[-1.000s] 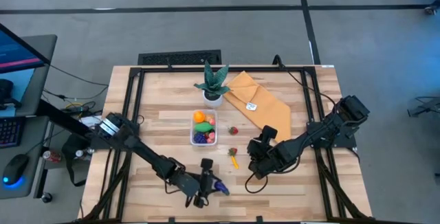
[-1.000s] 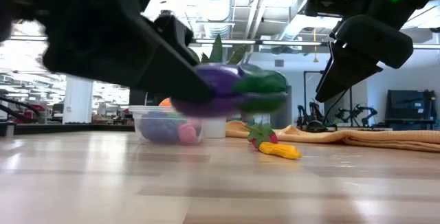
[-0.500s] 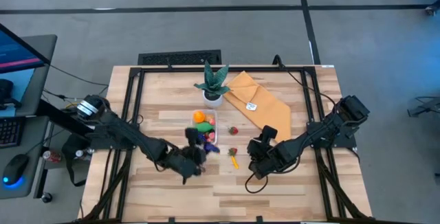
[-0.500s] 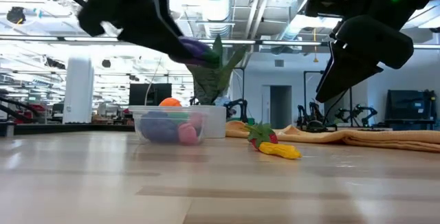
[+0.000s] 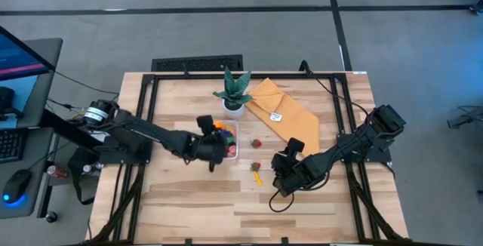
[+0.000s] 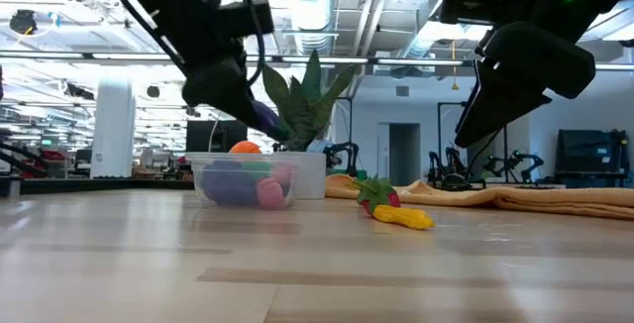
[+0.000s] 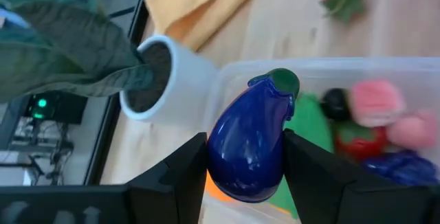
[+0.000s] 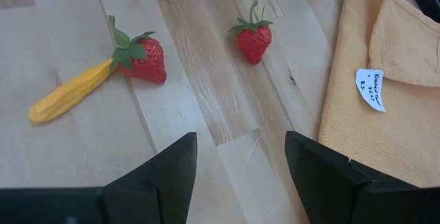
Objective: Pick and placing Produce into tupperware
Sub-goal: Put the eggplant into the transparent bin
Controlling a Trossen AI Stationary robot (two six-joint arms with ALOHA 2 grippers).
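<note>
The left gripper [image 5: 213, 145] hangs over the far end of the tupperware [image 5: 231, 153], just left of centre in the high view, with its fingers [image 7: 180, 176] clamped on a purple eggplant [image 7: 252, 139] with a green cap. In the left wrist view the eggplant sits above the container's rim, with pink, red, green and dark pieces already lying inside. An orange piece [image 6: 244, 148] shows above the container's wall in the low view.

The right gripper [image 5: 281, 172] hovers lower right of centre in the high view, its fingers [image 8: 165, 176] spread apart and holding nothing. Below it on the tabletop [image 5: 302, 208] lie a yellow piece [image 8: 69, 93] touching a strawberry [image 8: 143, 59], and a second strawberry [image 8: 253, 40] apart from them, near the mustard cloth [image 8: 392, 80].

The potted plant [image 5: 233, 91] stands just above the tupperware in the high view, beside the cloth.
</note>
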